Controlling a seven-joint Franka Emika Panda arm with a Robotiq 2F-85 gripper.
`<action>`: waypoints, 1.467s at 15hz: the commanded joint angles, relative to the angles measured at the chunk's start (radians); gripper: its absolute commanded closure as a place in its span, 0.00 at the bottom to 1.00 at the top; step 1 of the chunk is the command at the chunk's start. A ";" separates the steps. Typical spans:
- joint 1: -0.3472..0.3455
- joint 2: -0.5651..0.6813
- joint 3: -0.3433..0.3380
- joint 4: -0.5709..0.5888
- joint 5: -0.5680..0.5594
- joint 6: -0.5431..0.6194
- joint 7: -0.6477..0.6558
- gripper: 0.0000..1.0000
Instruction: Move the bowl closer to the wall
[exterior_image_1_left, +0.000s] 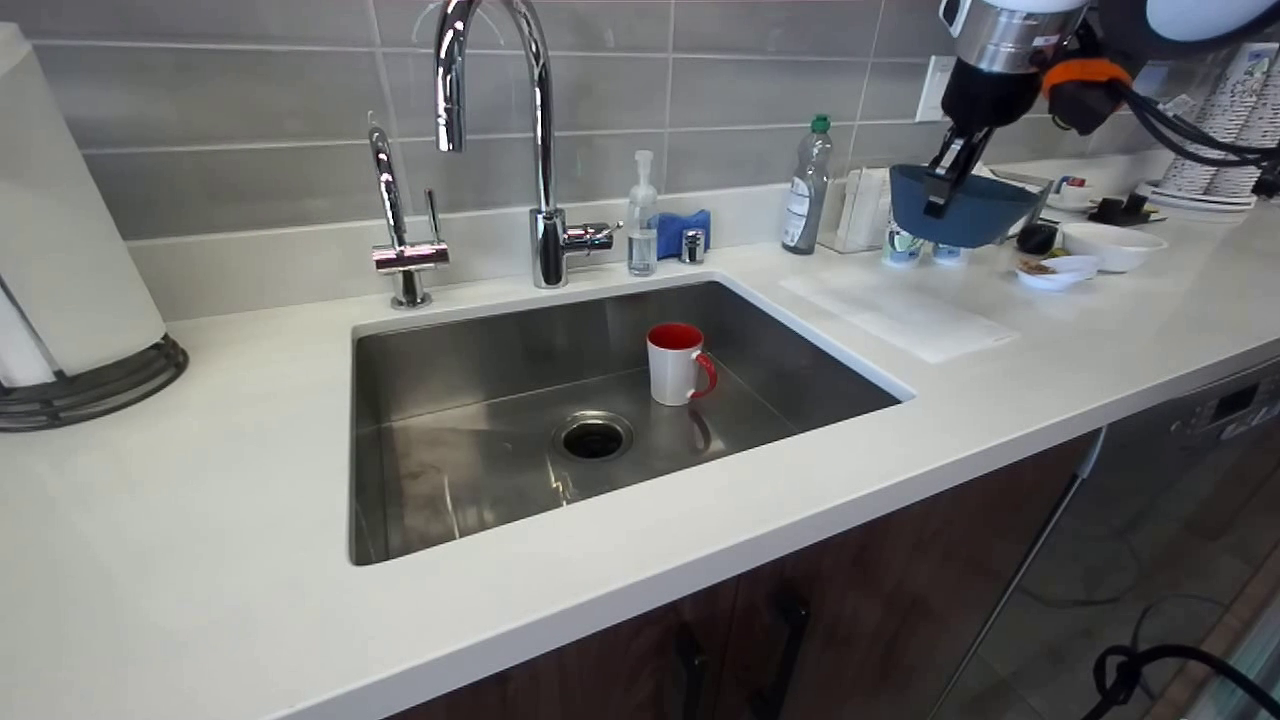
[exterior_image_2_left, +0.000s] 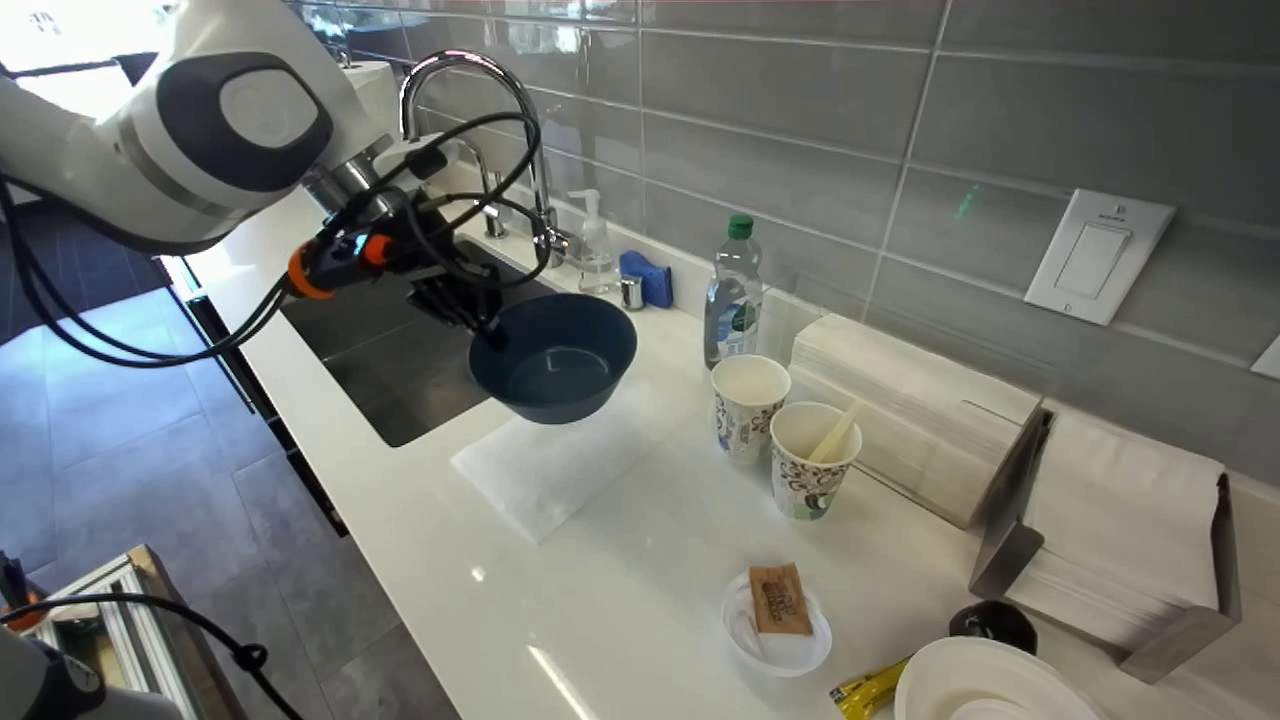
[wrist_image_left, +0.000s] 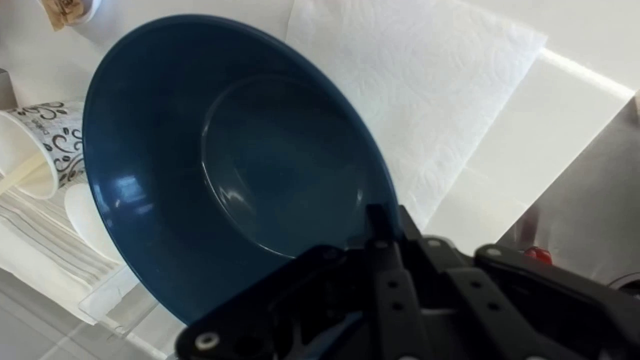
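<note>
Your gripper (wrist_image_left: 394, 224) pinches the bowl (exterior_image_2_left: 560, 375) by its rim, aloft and seemingly partly over the paper towel (exterior_image_2_left: 550, 475); the wall (exterior_image_2_left: 780, 95) stands behind that towel.

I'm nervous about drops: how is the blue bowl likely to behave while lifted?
The blue bowl is probably stiff, as its outline shows no visible buckling near the grip. It may tilt or pivot, since the gripper pinches only one side. Its glossy inner surface suggests it could be somewhat slippery.
</note>
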 joint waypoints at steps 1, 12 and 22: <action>0.001 0.156 0.051 0.122 -0.101 0.012 0.057 0.99; 0.133 0.576 -0.086 0.492 -0.276 0.015 0.229 0.99; 0.228 0.721 -0.175 0.640 -0.257 0.041 0.255 0.99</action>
